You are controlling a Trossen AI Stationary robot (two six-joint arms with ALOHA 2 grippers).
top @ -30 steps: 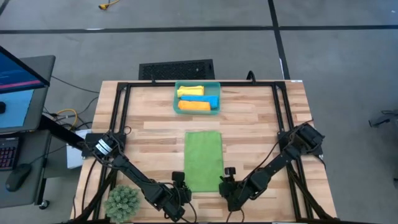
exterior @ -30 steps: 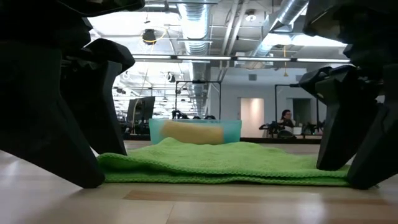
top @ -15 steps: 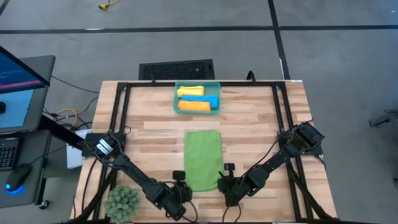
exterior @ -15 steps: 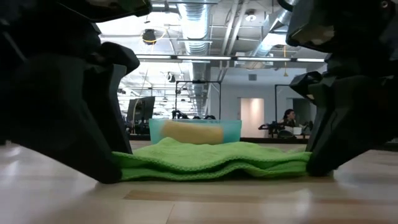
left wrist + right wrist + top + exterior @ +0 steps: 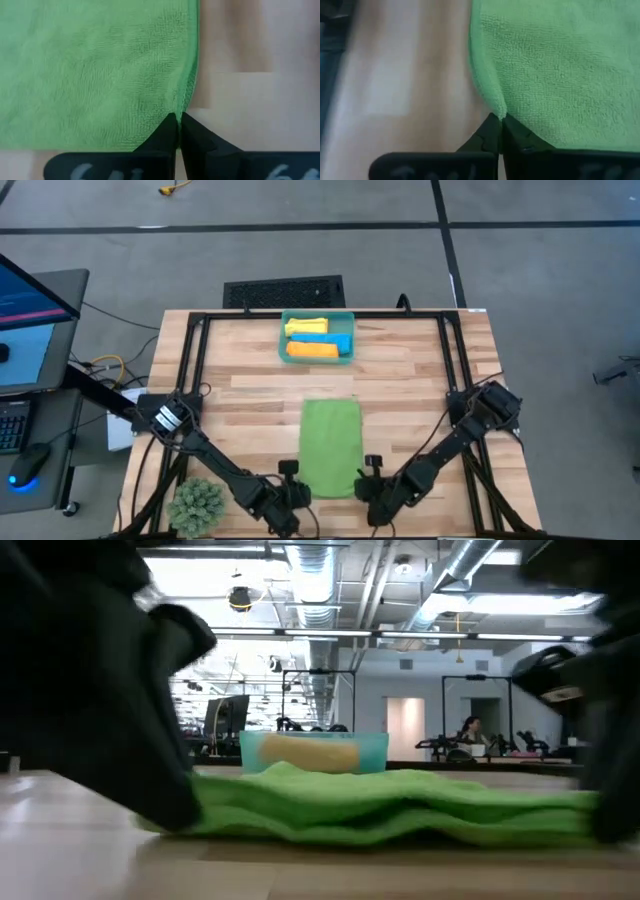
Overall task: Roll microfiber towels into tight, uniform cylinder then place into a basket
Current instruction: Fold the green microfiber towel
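A green microfiber towel (image 5: pixel 330 445), folded into a long strip, lies flat on the table's near half, its length running near to far. My left gripper (image 5: pixel 293 485) is shut at its near left corner and my right gripper (image 5: pixel 368 480) at its near right corner. The low view shows the towel (image 5: pixel 380 810) in rumpled layers between the two grippers. The teal basket (image 5: pixel 283 340) stands at the far middle, holding a yellow roll (image 5: pixel 305 327), a blue roll (image 5: pixel 335 340) and an orange roll (image 5: pixel 312 350). My left gripper pinches the towel's left side edge (image 5: pixel 184 106) between its two fingers, close to the near corner. The fingers point down from above. The towel lies on the table, puckered at the fingertips. My right gripper pinches the towel's right side edge (image 5: pixel 496 109) between its two fingers, close to the near corner, coming from above. The cloth is gathered into a small fold at the fingertips, and the towel stays on the table.
A green spiky ball (image 5: pixel 197 505) sits at the near left corner. Black frame rails (image 5: pixel 190 380) run along the table's left, right and far sides. A black grate (image 5: pixel 284 291) lies beyond the far edge. Bare wood shows between towel and basket.
Both grippers have come in against the towel's near corners and shut on them, then moved toward the table's near edge. The towel has slid a little toward the near edge, still flat, its near end rumpled.
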